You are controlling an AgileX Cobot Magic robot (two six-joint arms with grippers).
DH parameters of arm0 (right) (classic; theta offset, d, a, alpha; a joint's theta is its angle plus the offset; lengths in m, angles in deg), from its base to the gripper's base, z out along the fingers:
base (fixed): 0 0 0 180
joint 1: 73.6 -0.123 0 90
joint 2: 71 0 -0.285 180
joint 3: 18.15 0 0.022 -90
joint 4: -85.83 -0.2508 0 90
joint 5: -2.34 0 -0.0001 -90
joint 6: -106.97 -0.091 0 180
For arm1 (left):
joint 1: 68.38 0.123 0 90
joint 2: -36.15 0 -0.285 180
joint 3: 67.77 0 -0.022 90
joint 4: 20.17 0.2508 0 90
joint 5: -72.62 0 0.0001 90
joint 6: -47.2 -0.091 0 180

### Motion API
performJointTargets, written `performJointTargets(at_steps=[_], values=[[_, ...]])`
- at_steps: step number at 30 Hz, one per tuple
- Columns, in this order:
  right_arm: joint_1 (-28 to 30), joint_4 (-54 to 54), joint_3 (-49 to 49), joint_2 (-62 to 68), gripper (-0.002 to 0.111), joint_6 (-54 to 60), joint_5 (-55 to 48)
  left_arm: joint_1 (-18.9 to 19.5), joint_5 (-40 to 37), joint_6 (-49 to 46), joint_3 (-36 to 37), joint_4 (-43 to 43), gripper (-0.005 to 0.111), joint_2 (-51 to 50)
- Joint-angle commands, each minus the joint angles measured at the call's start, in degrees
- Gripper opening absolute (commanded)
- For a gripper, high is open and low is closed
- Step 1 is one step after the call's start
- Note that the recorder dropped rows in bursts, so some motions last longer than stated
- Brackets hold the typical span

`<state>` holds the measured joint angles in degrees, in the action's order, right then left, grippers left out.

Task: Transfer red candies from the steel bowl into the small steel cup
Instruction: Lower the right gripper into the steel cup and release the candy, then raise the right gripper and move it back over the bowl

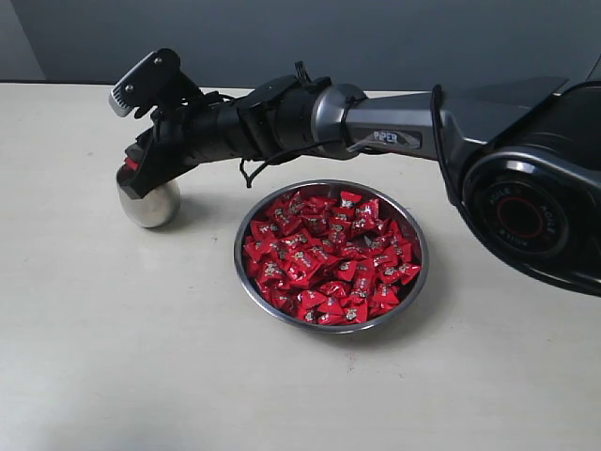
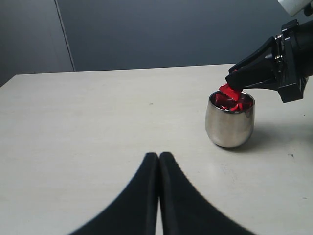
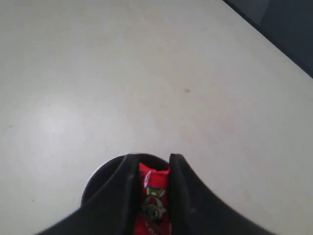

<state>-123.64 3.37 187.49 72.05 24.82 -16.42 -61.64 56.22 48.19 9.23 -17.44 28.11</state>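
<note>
Red candy (image 3: 154, 182) in end effector (image 3: 152, 160) (right)

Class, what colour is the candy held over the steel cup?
The candy is red with a pale mark; right wrist view shows it best.

My right pincer (image 1: 134, 174) sits at the mouth of the small steel cup (image 1: 148, 207), blocking entry from above. My right arm (image 1: 310, 117) bars the far side of the steel bowl (image 1: 333, 328). The table (image 1: 122, 357) in front of both lies open.
</note>
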Motion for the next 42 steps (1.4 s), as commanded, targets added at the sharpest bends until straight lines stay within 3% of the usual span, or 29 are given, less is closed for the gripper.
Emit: performJointTargets(at_steps=[1,10,13,17,19,29,32,35,42], values=[[-0.1,-0.3,0.4,0.2,-0.001,0.6,0.4,0.0,0.1,0.1,0.2,-0.1,0.0,0.3],[-0.2,-0.3,0.4,0.4,0.001,2.8,0.4,0.0,0.1,0.1,0.2,-0.1,0.0,0.3],[-0.2,-0.2,0.4,0.4,0.017,2.9,0.8,0.0,0.1,0.1,0.2,-0.1,0.0,0.3],[-0.3,-1.8,0.4,0.4,0.05,2.9,3.1,0.0,0.1,0.1,0.2,-0.1,0.0,0.3],[-0.3,-2.7,0.4,0.4,0.056,2.9,3.7,0.0,0.1,0.1,0.2,-0.1,0.0,0.3],[-0.3,-4.5,0.4,0.4,0.05,2.8,6.2,0.0,0.1,0.1,0.2,-0.1,0.0,0.3],[-0.3,-4.6,0.4,0.4,0.033,2.2,7.8,0.0,0.1,0.1,0.2,-0.1,0.0,0.3],[-0.3,-6.0,0.4,0.4,0.0,2.2,8.4,0.0,0.1,0.1,0.2,-0.1,0.0,0.3],[0.2,-11.0,0.0,0.3,-0.001,1.6,4.1,0.0,0.1,0.1,0.2,-0.1,0.0,0.3]])
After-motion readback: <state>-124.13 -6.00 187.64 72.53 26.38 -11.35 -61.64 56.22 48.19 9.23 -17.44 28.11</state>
